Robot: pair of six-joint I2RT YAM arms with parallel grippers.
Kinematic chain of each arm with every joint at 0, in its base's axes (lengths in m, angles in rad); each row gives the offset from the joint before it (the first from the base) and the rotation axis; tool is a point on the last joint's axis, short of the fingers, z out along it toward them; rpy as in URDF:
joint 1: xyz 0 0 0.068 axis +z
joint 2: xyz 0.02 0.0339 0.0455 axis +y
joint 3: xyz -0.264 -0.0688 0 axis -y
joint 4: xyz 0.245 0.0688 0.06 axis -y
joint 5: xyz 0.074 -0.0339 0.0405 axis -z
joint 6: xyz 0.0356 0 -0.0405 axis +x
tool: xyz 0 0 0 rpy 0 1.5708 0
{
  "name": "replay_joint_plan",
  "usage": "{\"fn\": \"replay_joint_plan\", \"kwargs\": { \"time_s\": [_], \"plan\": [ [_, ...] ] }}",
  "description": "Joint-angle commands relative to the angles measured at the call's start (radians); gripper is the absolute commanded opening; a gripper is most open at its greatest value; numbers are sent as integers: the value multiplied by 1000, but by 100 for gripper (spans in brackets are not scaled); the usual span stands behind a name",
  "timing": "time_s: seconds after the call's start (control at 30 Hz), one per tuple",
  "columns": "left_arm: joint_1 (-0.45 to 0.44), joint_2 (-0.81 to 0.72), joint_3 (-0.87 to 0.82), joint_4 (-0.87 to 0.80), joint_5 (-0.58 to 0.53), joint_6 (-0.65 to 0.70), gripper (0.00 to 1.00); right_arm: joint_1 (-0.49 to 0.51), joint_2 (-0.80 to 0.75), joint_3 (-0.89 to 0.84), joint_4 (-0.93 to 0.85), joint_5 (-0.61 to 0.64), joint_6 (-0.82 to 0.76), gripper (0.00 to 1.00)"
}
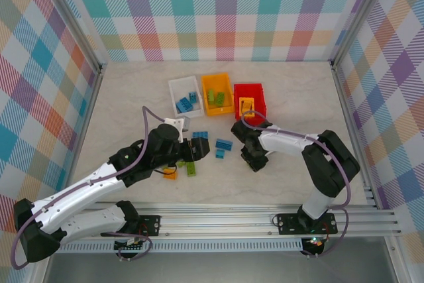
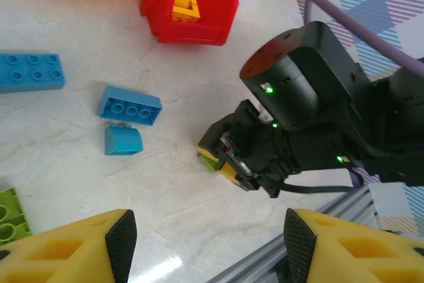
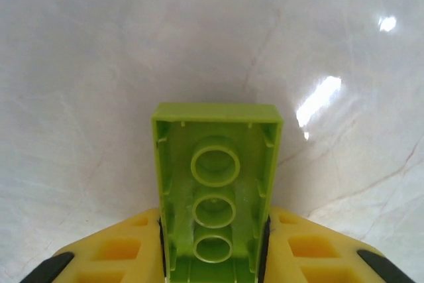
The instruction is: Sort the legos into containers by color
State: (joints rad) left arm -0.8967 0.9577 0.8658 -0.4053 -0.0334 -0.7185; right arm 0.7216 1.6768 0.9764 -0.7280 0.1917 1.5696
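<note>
Green brick: lower centre of right wrist view, hollow side up, long axis along fingers, clamped in right gripper. Orange bin, likely target, lies up-left in top view. Left gripper apart, empty.

The pale marbled tabletop carries a white bin, an orange bin and a red bin, beyond the hands. Blue bricks lie between the left hand and the right hand.
</note>
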Motion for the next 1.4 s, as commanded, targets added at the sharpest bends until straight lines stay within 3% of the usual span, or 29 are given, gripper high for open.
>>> {"fn": "replay_joint_plan", "kwargs": {
  "time_s": [0.0,0.07,0.13,0.3,0.47,0.67,0.8,0.87,1.03,1.23,1.37],
  "plan": [
    [-13,-22,57,-151,-160,-44,62,56,-38,112,15,137,-208,25],
    [-13,-16,101,-327,-331,-126,63,96,8,244,10,177,-400,25],
    [-12,-12,121,-389,-406,-148,63,107,79,392,-45,203,-529,25],
    [-12,27,153,-344,-404,-131,63,66,233,626,-38,203,-761,26],
    [-11,97,230,-322,-417,-88,64,-28,429,877,-35,120,-928,25],
    [-11,152,279,-315,-412,-56,64,-108,664,1209,-126,57,-1021,26],
    [-12,159,271,-310,-408,-55,64,-140,795,1413,-212,20,-1033,33],
    [-11,160,268,-317,-408,-56,64,-146,843,1499,-253,5,-1037,42],
    [-12,155,260,-336,-412,-62,64,-143,790,1498,-235,-31,-1059,59],
    [-3,163,270,-418,-422,-110,65,-117,600,1394,-182,-41,-1084,60],
    [57,171,269,-513,-396,-175,65,-76,441,1263,-127,-18,-1098,59]
  ]
}}
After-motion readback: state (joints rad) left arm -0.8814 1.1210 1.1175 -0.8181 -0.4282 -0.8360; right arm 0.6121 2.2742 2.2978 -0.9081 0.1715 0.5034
